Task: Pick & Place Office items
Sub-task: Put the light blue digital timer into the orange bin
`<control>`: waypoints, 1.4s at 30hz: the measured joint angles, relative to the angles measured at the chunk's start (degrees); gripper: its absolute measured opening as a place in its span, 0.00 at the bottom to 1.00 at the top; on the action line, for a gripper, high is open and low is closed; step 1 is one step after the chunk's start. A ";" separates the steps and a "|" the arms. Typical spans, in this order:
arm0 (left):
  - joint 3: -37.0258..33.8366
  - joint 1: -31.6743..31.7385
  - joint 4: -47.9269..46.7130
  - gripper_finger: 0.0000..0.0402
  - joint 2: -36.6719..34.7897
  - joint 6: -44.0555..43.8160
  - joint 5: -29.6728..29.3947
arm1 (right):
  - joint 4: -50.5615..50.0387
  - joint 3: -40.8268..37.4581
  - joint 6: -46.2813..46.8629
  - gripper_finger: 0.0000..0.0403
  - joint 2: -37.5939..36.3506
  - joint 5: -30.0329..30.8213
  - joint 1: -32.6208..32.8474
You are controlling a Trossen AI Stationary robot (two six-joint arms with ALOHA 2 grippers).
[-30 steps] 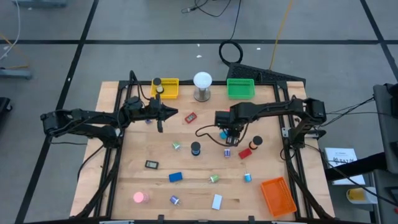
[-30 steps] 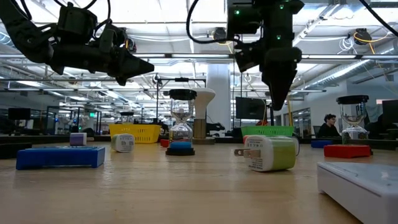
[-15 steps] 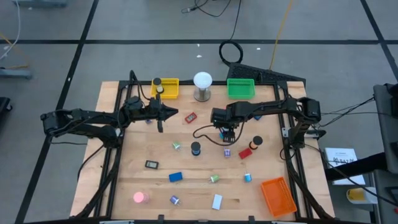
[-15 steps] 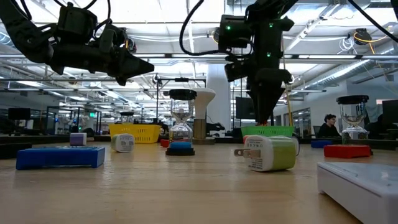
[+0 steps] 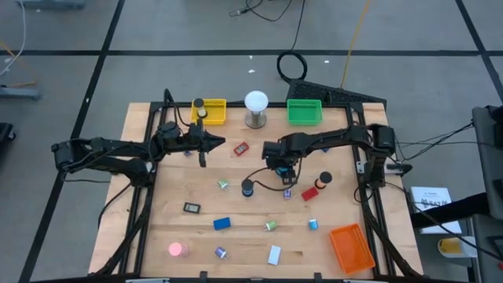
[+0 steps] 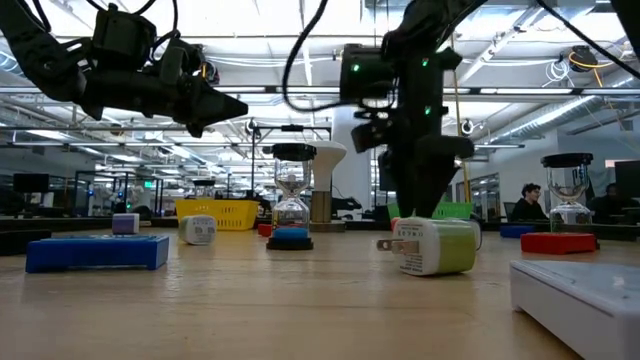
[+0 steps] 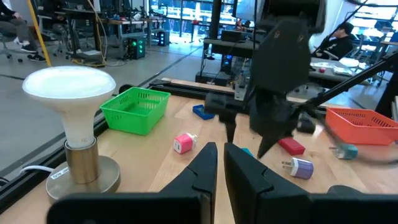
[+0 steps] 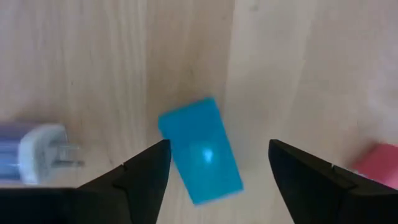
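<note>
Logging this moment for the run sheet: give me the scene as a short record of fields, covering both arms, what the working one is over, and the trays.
working arm: right gripper, pointing down at mid-table, fingers open
beneath it: light blue block, lying between the two fingers, not yet gripped
nearby: white plug adapter and pink plug adapter to either side
waiting arm: left gripper, raised over the table's far left part, fingers shut, empty
trays: yellow tray and green tray at the far edge, orange tray at the near right corner
</note>
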 joint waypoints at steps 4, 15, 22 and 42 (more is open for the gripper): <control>0.00 0.00 0.02 0.08 0.02 0.00 -0.02 | -0.12 0.02 -0.29 0.64 1.23 -1.39 -0.03; 0.00 -0.02 0.02 0.08 0.02 0.00 0.00 | 0.71 0.07 1.24 0.47 2.62 -1.31 -0.07; 0.00 -0.02 0.00 0.08 0.02 0.00 -0.01 | 0.01 0.07 6.80 0.34 2.69 -1.32 -0.15; 0.00 0.00 0.00 0.08 0.02 0.00 0.00 | -7.95 -3.07 48.70 0.41 -0.50 1.76 -8.92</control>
